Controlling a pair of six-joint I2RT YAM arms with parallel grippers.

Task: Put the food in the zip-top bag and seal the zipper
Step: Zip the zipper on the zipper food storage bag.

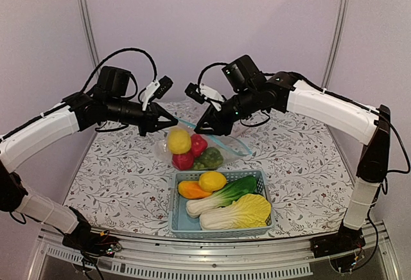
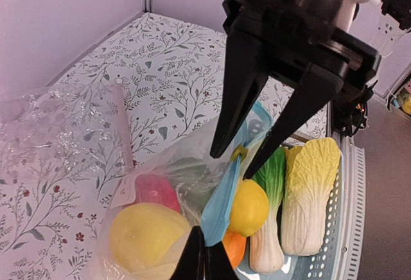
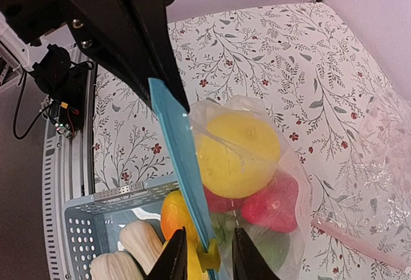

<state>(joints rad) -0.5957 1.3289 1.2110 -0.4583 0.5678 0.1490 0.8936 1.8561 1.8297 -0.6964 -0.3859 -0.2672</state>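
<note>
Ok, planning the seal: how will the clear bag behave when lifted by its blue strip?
Probably floppy: the zip-top bag is crinkled film. Likely bottom-heavy, with the lemon and red fruit bulging it. The zipper looks stiffer, running straight.

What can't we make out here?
- How much of the zipper is sealed: top view, too small and partly under the right tool; wrist views, its ends are hidden or cropped.
- Green food inside the bag: wrist views, blurred by crinkled plastic.
- Basket contents: wrist views, cropped by frame edges.

Clear zip-top bag (image 1: 236,146) with teal-blue zipper (image 3: 180,151) and yellow slider (image 3: 210,259); inside, yellow lemon (image 1: 179,141), red fruit (image 1: 183,161), green broccoli (image 1: 209,158). The basket (image 1: 174,210) is light blue, the worktop (image 1: 302,164) white with grey sprigs and red buds.
</note>
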